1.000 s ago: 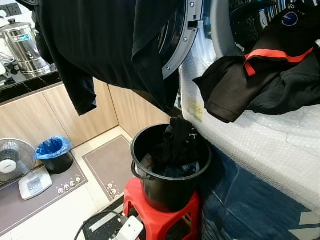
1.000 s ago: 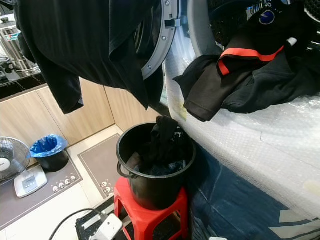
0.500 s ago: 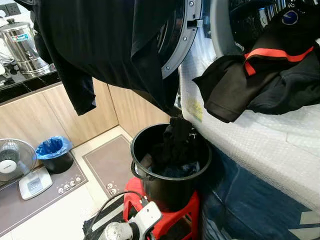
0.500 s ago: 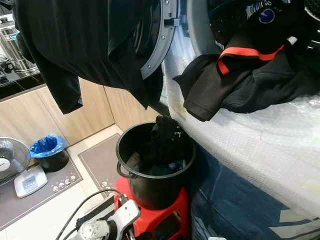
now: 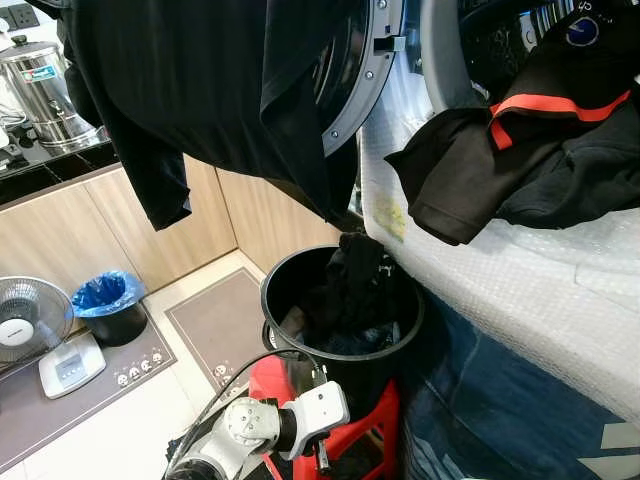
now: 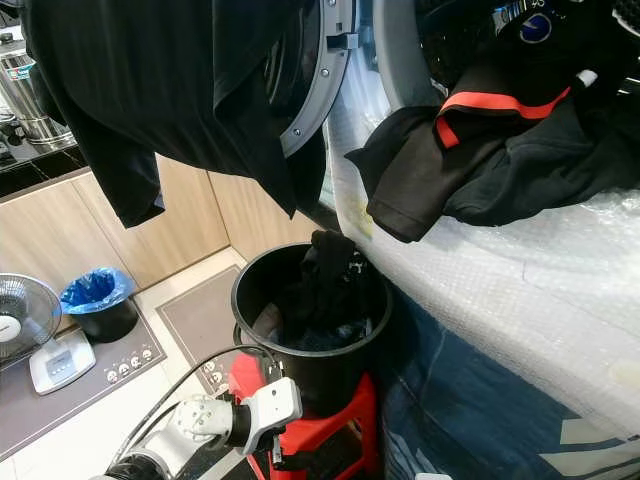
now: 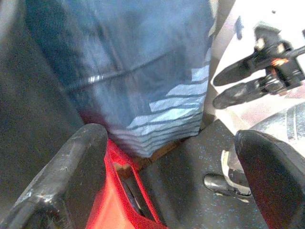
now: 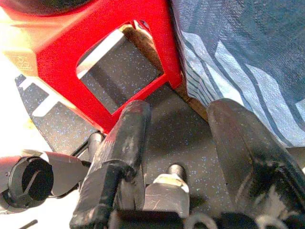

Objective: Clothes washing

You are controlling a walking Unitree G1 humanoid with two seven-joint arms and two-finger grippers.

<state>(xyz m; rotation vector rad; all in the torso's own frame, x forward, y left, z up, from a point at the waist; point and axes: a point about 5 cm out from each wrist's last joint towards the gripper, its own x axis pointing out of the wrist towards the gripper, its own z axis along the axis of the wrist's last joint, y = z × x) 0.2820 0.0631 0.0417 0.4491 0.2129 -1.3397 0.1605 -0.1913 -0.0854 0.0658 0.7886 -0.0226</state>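
Note:
A black bucket (image 5: 385, 365) holding dark clothes (image 5: 352, 290) stands on a red stool (image 5: 378, 432) beside the washing machine. A large black garment (image 5: 220, 90) hangs over the open washer door (image 5: 365, 80). More black clothing with a red stripe (image 5: 530, 160) lies on the bubble-wrapped top at the drum opening. My left arm (image 5: 265, 430) is low in front of the stool. The left gripper (image 7: 169, 143) is open and empty, beside the stool and below the bucket. My right gripper (image 8: 180, 112) hangs open near the stool's (image 8: 71, 52) leg, over the dark floor mat.
A blue printed cover (image 5: 500, 410) drapes the machine's front, under the bubble wrap (image 5: 520, 290). On the floor to the left are a bin with a blue liner (image 5: 105, 305), a fan (image 5: 25, 325), a scale (image 5: 68, 365) and a brown mat (image 5: 215, 320). A steel urn (image 5: 45, 90) stands on the counter.
My left arm has risen into view at the bottom, moving up and right toward the stool and bucket. The clothes and bucket have not moved.

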